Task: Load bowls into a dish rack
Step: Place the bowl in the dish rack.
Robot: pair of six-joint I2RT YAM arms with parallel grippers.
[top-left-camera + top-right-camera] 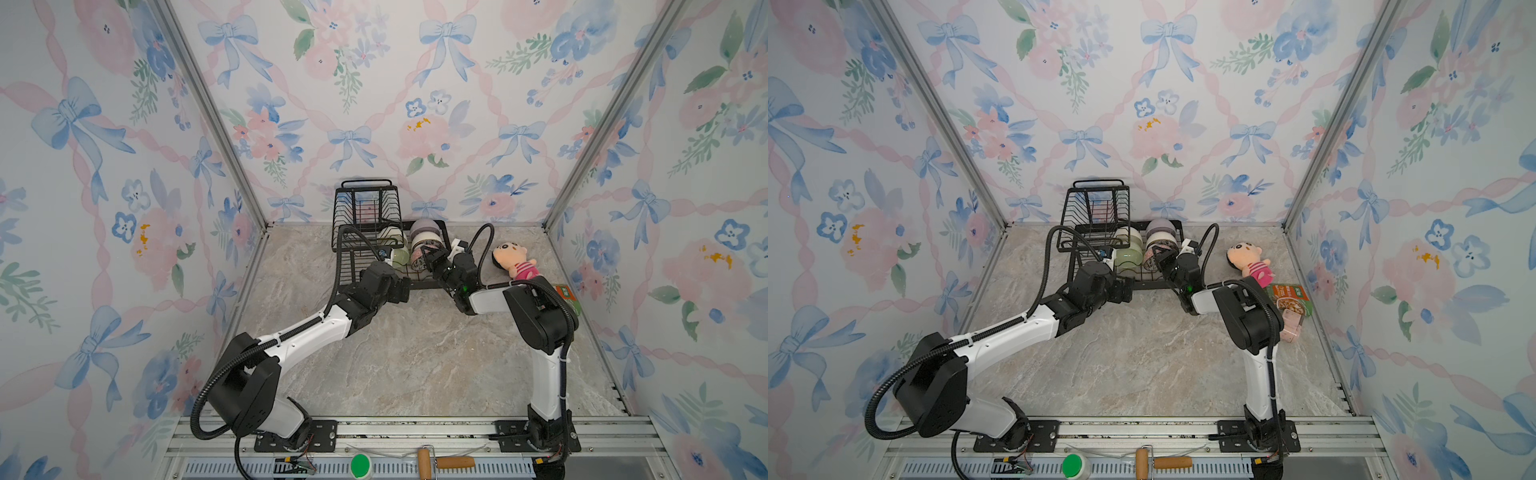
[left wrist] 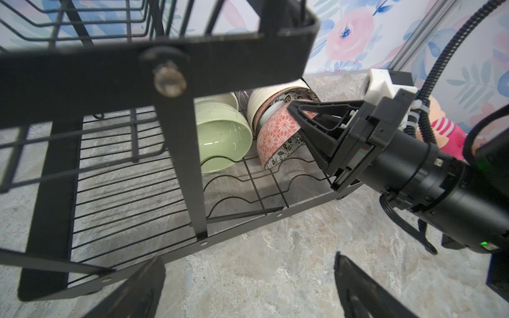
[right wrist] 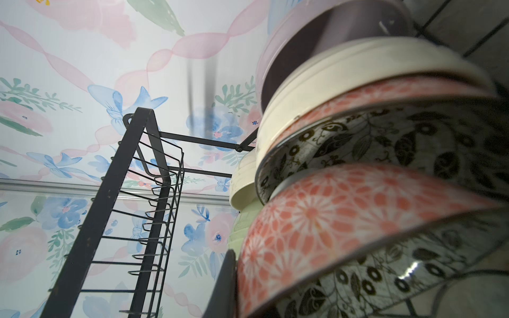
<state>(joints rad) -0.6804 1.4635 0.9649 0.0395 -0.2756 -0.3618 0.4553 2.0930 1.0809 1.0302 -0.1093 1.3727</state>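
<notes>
Marble desk (image 1: 415, 365) spreads open before the dish rack (image 2: 110, 71). The left claw (image 2: 248, 289) hangs wide by its front rail, while the right claw (image 2: 296, 118) pinches the nearest patterned bowl (image 2: 275, 132) by its rim.

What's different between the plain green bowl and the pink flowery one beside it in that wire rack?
The green bowl is plain pale green inside and out; the pink flowery bowl is coral-patterned outside with black-and-white leaves inside. No gripper touches the green bowl, while the fingers of the right gripper pinch the pink flowery bowl's rim. Both stand on edge, side by side, in the dish rack's base tray.
</notes>
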